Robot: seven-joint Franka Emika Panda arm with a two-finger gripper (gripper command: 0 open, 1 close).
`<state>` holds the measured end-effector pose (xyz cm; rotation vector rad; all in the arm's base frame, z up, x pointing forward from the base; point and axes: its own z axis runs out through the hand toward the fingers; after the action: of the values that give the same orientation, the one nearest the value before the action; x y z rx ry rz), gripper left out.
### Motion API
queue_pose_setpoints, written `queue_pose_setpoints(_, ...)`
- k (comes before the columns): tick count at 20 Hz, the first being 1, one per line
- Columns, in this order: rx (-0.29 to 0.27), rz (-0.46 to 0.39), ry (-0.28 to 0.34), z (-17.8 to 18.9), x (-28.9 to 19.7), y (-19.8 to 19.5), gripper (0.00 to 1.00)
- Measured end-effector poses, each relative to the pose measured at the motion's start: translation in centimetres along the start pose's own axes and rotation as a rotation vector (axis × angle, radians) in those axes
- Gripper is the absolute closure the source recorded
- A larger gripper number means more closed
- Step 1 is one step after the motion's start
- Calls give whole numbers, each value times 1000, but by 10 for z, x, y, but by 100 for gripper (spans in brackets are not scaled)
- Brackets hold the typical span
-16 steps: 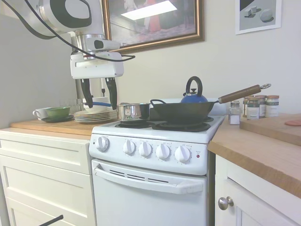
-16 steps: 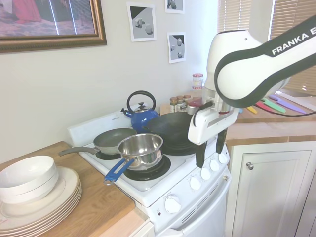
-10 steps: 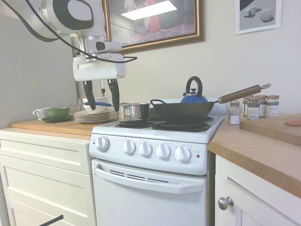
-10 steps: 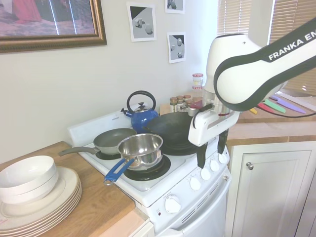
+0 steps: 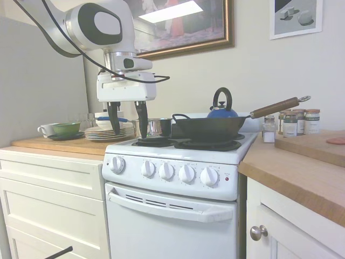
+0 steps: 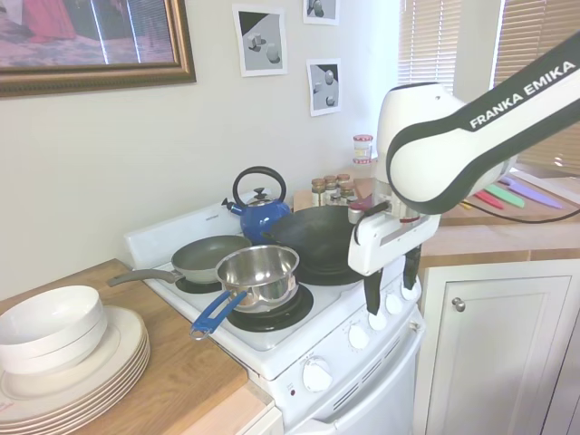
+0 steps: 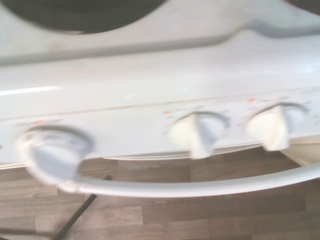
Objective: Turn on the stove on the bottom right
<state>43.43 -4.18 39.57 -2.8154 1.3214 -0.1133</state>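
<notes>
The white stove (image 5: 172, 154) stands mid-frame, with five round knobs along its front; the rightmost knob (image 5: 209, 176) sits beside a small red light (image 5: 227, 178). My gripper (image 5: 128, 125) hangs open, fingers pointing down, above and just in front of the left part of the knob panel, touching nothing. From the other side the gripper (image 6: 391, 294) overlaps the knob row (image 6: 359, 337) of the stove (image 6: 272, 349). The blurred wrist view looks down on three knobs (image 7: 200, 134) and the oven-door handle (image 7: 200, 187).
On the burners are a steel pot with a blue handle (image 6: 258, 272), a black wok (image 5: 213, 128), a blue kettle (image 5: 222, 110) and a frying pan (image 6: 208, 256). Stacked plates (image 6: 63, 362) sit on the left counter and spice jars (image 5: 294, 123) on the right one.
The arm has swung toward the stove: in the first exterior view the open gripper moved right and slightly down, from beside the plates to the stove's front left corner.
</notes>
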Motion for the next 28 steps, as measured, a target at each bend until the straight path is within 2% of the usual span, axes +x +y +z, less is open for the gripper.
queue_pose_setpoints(6,-14,28,-28,20,45,12,0)
queue_pose_setpoints(7,-18,29,-32,25,51,13,100)
queue_pose_setpoints(14,-38,16,-52,47,75,14,100)
queue_pose_setpoints(28,-42,27,-20,59,88,21,100)
